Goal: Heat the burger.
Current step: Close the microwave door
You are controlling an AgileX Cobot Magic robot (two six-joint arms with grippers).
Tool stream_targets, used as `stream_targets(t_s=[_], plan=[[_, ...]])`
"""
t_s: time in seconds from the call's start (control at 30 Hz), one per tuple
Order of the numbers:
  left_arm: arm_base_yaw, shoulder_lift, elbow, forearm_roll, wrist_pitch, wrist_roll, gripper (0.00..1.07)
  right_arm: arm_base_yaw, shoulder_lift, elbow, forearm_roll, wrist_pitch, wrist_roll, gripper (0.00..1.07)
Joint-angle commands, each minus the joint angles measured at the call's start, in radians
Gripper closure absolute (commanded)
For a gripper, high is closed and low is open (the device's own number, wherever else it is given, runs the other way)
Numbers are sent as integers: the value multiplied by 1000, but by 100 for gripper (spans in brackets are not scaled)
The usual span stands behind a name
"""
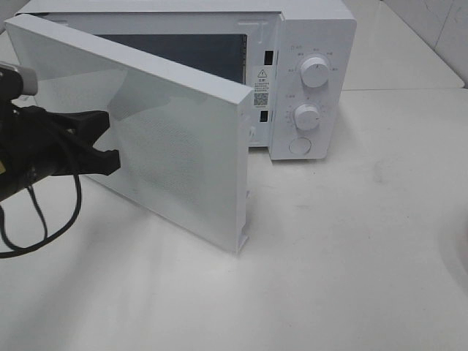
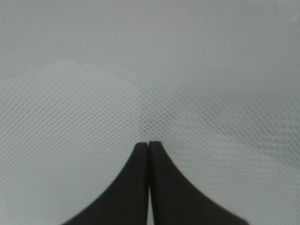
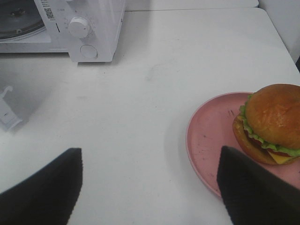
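The burger, with glossy brown buns, lettuce, tomato and cheese, lies on a pink plate on the white table; it shows only in the right wrist view. My right gripper hovers open above the table beside the plate, its dark fingers spread wide with nothing between them. The white microwave stands at the back with its door swung open. My left gripper is shut, fingertips together right at the door's dotted outer face, holding nothing.
The microwave's two knobs and button face the front right. Its glass turntable shows inside the cavity. The door's latch hooks stick out at its free edge. A black cable loops under the left arm.
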Motion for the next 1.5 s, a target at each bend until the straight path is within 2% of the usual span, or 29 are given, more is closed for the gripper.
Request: stream_targets(t_s=[0.03, 0.1, 0.3, 0.37, 0.4, 0.43, 0.5, 0.53, 0.57, 0.6, 0.67, 0.7, 0.73, 0.87, 0.93, 1.0, 1.07, 1.2, 1.3, 1.5], plan=[[-45, 21, -40, -73, 1, 20, 107, -7, -26, -1, -3, 0, -10, 31], [-93, 48, -80, -149, 5, 48, 107, -7, -26, -1, -3, 0, -10, 31], [-161, 91, -167, -260, 56, 111, 107, -7, -26, -1, -3, 0, -10, 31], [-192, 117, -228, -323, 83, 161, 107, -7, -26, -1, -3, 0, -10, 31], [-192, 117, -228, -323, 83, 161, 107, -7, -26, -1, -3, 0, -10, 31], [-211, 136, -274, -363, 106, 198, 107, -7, -26, -1, -3, 0, -10, 31], [-217, 144, -292, -381, 115, 214, 107, -7, -26, -1, -3, 0, -10, 31], [-232, 161, -336, -422, 126, 247, 107, -7, -26, -1, -3, 0, -10, 31], [-232, 161, -336, -422, 126, 247, 107, -7, -26, -1, -3, 0, -10, 31], [-242, 181, -381, -458, 143, 281, 107, -7, -26, -1, -3, 0, -10, 31], [-243, 190, -399, -469, 151, 292, 107, -7, -26, -1, -3, 0, -10, 31], [-248, 209, -440, -493, 179, 317, 107, -7, -26, -1, -3, 0, -10, 31], [-248, 209, -440, -493, 179, 317, 107, -7, -26, -1, -3, 0, -10, 31], [-248, 249, -540, -571, 236, 356, 107, -7, -26, -1, -3, 0, -10, 31], [-248, 255, -556, -580, 237, 372, 107, -7, -26, -1, -3, 0, -10, 31], [-248, 282, -603, -594, 251, 414, 107, -7, -26, -1, -3, 0, -10, 31], [-248, 290, -619, -605, 264, 425, 107, -7, -26, -1, -3, 0, -10, 31], [-248, 332, -693, -691, 294, 498, 107, -7, -26, -1, -3, 0, -9, 31], [-248, 336, -721, -693, 332, 530, 107, -7, -26, -1, -3, 0, -9, 31], [-248, 337, -723, -693, 334, 536, 107, -7, -26, -1, -3, 0, -10, 31]])
